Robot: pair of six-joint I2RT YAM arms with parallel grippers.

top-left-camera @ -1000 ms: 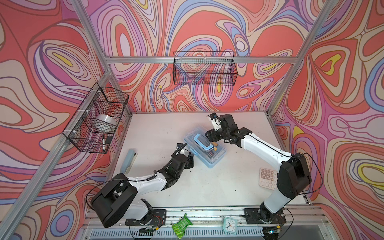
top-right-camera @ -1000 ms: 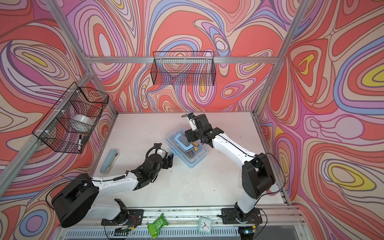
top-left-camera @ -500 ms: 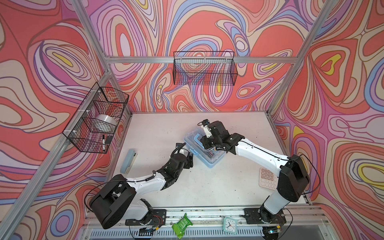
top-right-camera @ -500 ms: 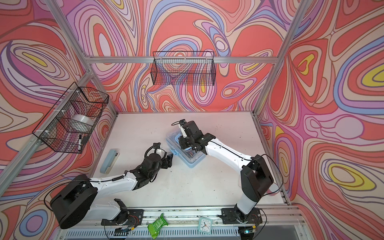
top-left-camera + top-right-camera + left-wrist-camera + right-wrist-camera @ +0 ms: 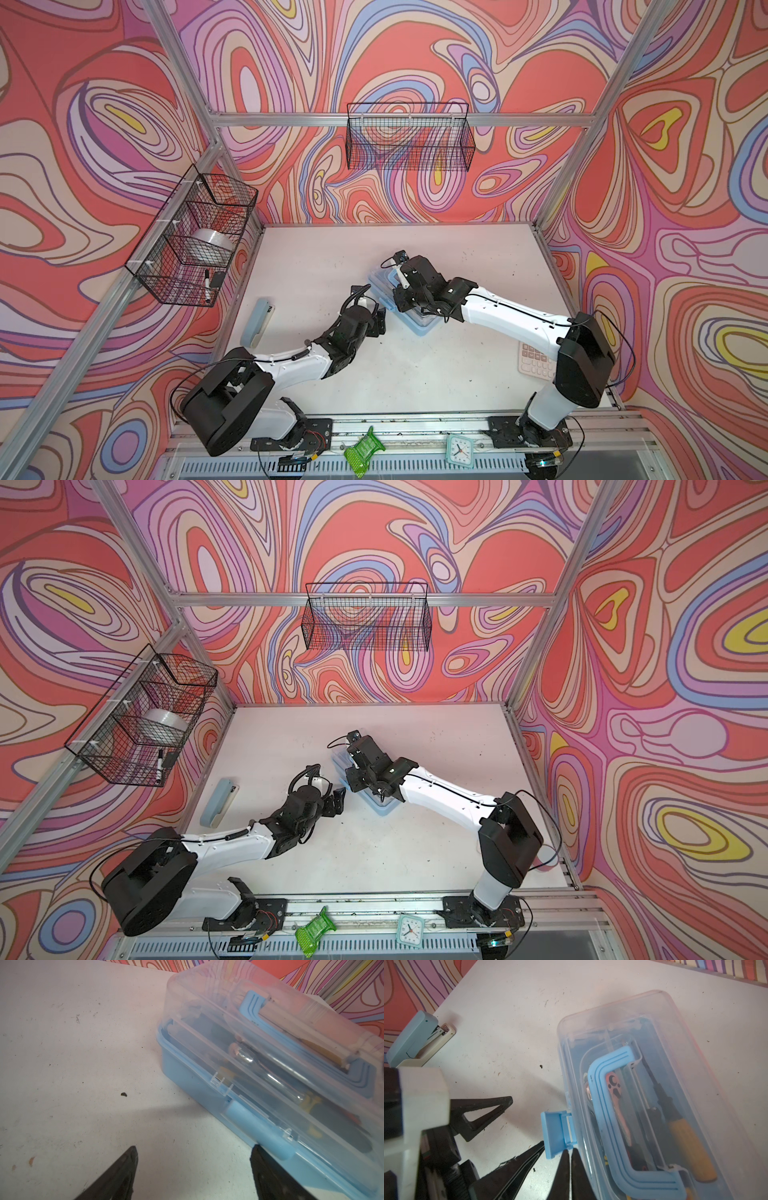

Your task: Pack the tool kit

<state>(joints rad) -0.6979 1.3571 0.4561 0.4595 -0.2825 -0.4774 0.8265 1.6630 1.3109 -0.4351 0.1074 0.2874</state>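
Note:
The tool kit is a light blue box with its clear lid down, at mid-table. Through the lid I see a blue handle, an orange ratchet and a yellow-handled tool. A blue latch sticks out from the box's long side. My right gripper is shut with nothing between its fingers, its tips above the box, clear of the latch. My left gripper stands open beside the box, one finger touching the latch.
A grey-blue stapler lies at the table's left edge. A pink calculator sits by the right arm's base. Wire baskets hang on the left wall and back wall.
My right gripper has swung from the far right side of the box over its lid to the latch side and has shut. The left arm has stayed in place, open.

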